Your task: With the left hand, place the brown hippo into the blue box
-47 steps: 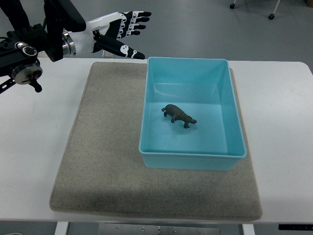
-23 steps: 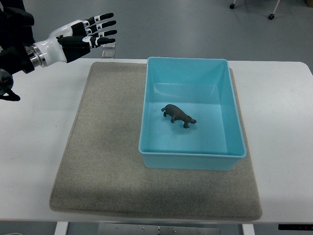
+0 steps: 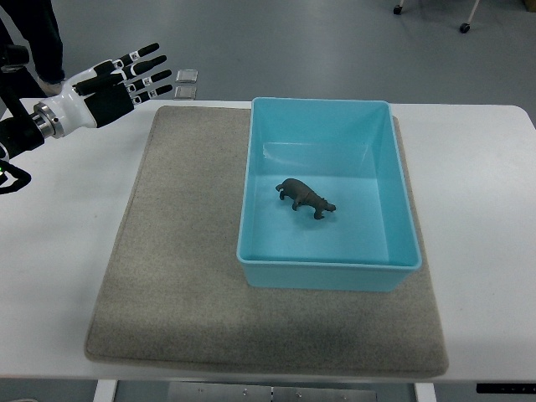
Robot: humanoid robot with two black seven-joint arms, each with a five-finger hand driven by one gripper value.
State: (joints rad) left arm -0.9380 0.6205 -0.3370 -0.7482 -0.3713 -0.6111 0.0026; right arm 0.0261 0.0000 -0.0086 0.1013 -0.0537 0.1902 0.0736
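At the far left your left hand (image 3: 113, 84) hangs over the back corner of the white table (image 3: 67, 243), fingers spread straight and holding nothing, well apart from everything else. Below and beside it lies the grey mat (image 3: 176, 276), bare on this side. Further right, the blue box (image 3: 402, 226) sits on the mat, and the brown hippo (image 3: 306, 197) lies on its side on the box's floor near the middle, touching no wall. To my eye the placing is done, so your risk is in the retreat: swing the arm low or back toward the box and you may clip its near-left rim, shove it along the mat, or jolt the hippo.
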